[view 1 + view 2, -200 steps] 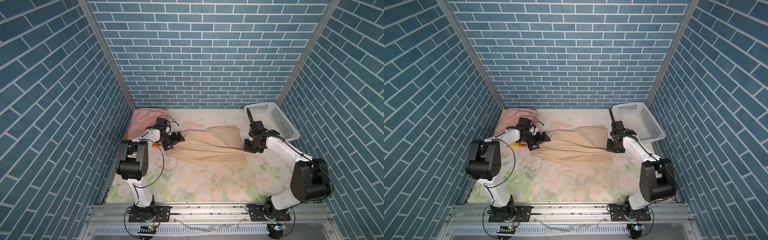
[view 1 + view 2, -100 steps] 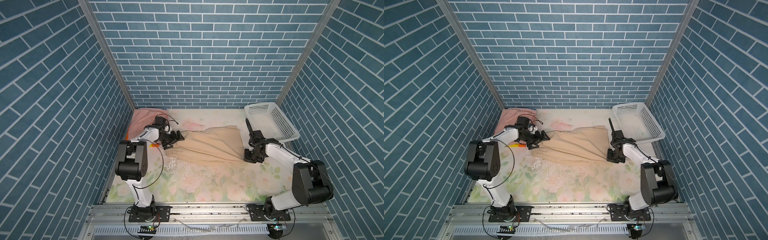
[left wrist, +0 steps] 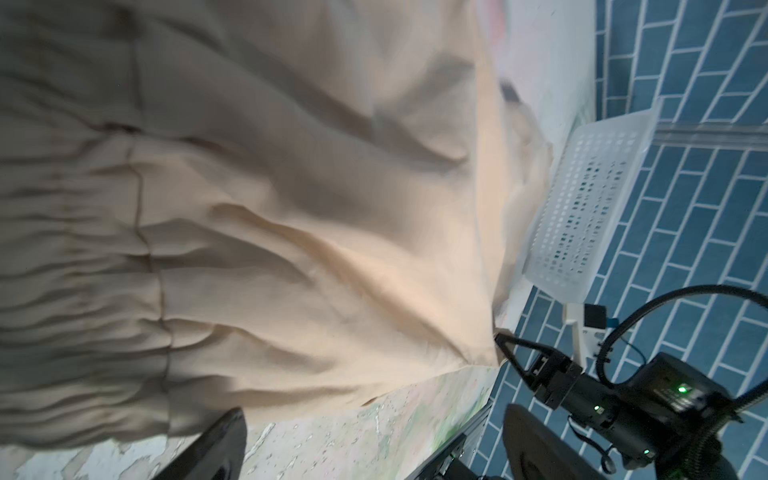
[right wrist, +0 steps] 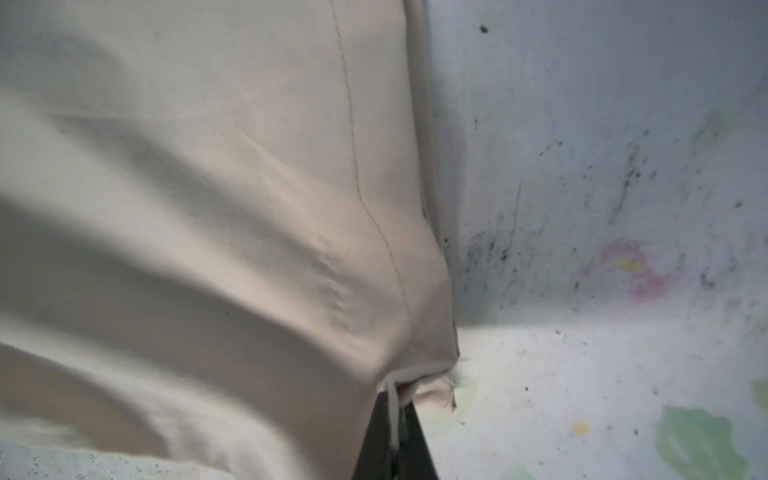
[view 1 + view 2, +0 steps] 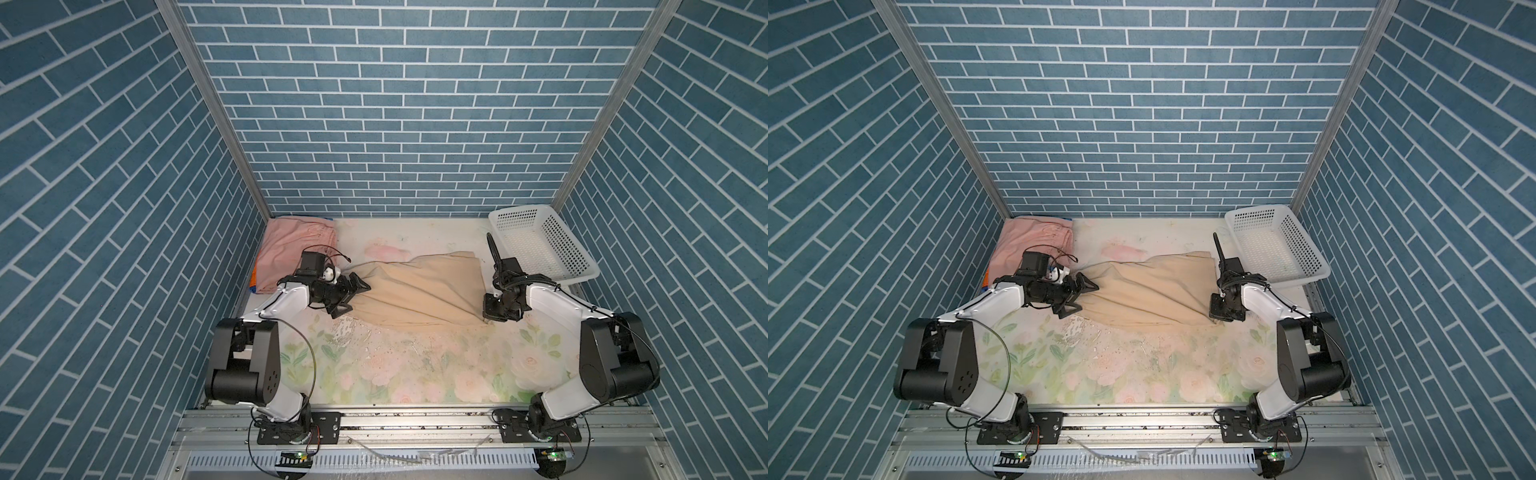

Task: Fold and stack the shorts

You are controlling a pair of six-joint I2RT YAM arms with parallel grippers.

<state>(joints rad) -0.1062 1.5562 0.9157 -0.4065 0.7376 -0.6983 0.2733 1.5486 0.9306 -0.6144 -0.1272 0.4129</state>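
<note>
Beige shorts [image 5: 415, 291] lie spread and rumpled mid-table on the floral mat [image 5: 415, 374], gathered waist toward the left arm, leg hems toward the right. Left gripper [image 5: 352, 296]: jaws spread about as wide as they go, nothing held, parked at the waist edge. In the left wrist view the waist gathers fill the left side of the frame and one finger [image 3: 220, 444] shows just off the cloth edge; whether it touches the cloth, can't tell from here. Right gripper [image 5: 494, 313]: jaws fully closed, pinching the near hem corner of the beige shorts. The right wrist view shows that corner [image 4: 432, 386] bunched at the fingertips, with folds running into it. Pink shorts [image 5: 295, 245] are folded in the far-left corner, on top of the rainbow shorts [image 5: 253, 276], of which only an orange/blue sliver shows along the edge in both top views. Basket [image 5: 519, 210] is in the far-right corner, just beyond the right gripper and apart from all three shorts.
</note>
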